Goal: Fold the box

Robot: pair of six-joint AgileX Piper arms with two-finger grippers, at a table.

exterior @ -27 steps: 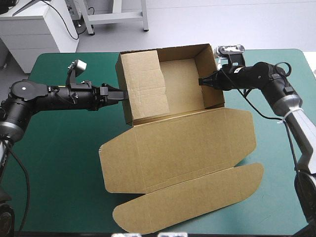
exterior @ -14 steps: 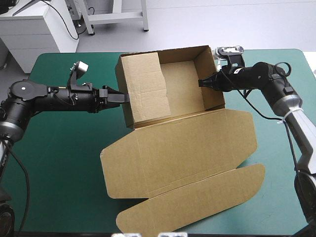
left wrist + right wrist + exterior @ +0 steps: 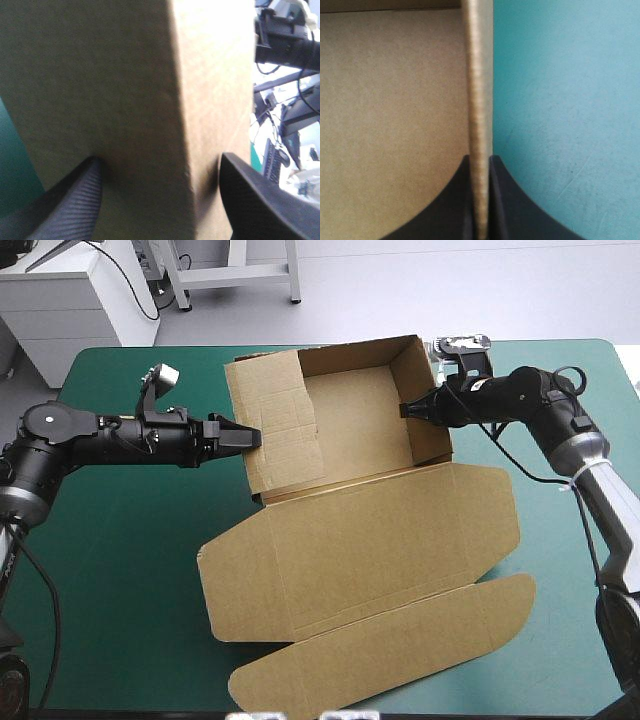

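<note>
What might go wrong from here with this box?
1. The left tool stands open astride the left wall of the box, so that leaning wall may spring back or buckle if pushed.
2. The right tool is shut on the thin right wall alone; a pull may bend it or drag the box.
3. The flat lid ends near the table's near edge; sliding could send it over.

No text, label, brand, number or sign can be read in any of the views; the brown board of the box point(image 3: 350, 540) shows only bare surface and creases, with no print to make out
</note>
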